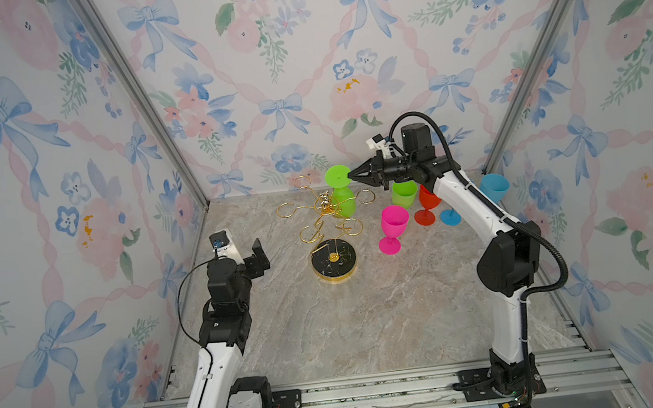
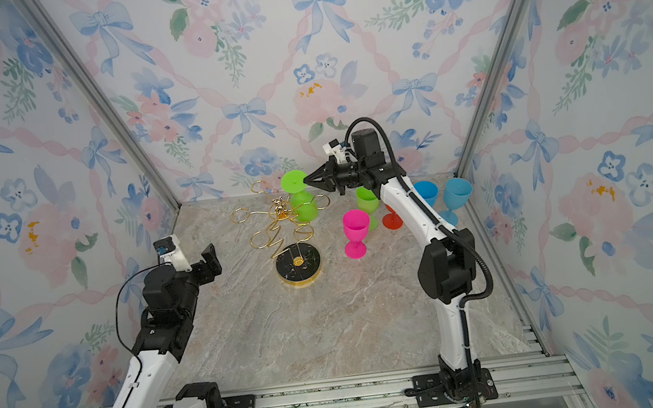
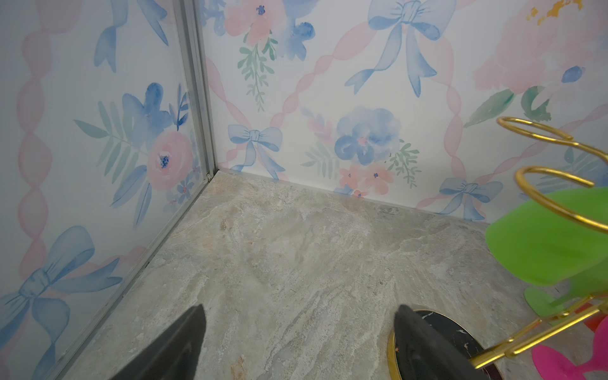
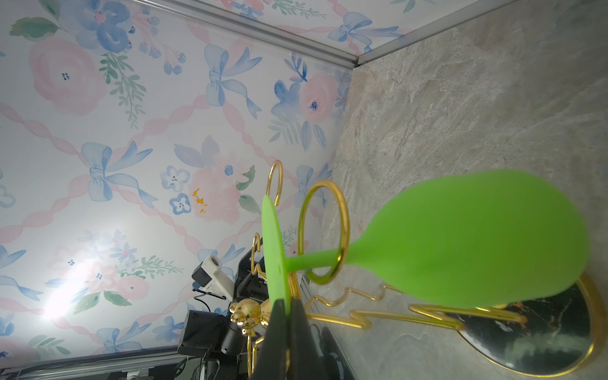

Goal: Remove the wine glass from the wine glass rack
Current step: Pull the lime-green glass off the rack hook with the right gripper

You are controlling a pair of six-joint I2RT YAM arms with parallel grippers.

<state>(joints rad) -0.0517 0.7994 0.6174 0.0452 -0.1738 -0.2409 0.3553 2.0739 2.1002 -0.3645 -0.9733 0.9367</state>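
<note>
A green wine glass (image 1: 345, 203) (image 2: 304, 210) hangs upside down on the gold wire wine glass rack (image 1: 332, 259) (image 2: 298, 264) in both top views, its flat foot uppermost. My right gripper (image 1: 351, 176) (image 2: 306, 181) (image 4: 287, 306) is shut on the rim of that foot. In the right wrist view the glass's stem (image 4: 312, 260) passes through a gold ring (image 4: 343, 227), with the bowl (image 4: 477, 237) below the ring. My left gripper (image 1: 255, 258) (image 2: 208, 261) (image 3: 300, 309) stands open and empty, left of the rack's black base.
Right of the rack stand several glasses upright on the marble table (image 1: 370, 313): pink (image 1: 394, 224), green (image 1: 404, 194), red (image 1: 427, 206) and blue (image 1: 494, 188). The right arm partly covers them. Wallpapered walls close in the back and both sides.
</note>
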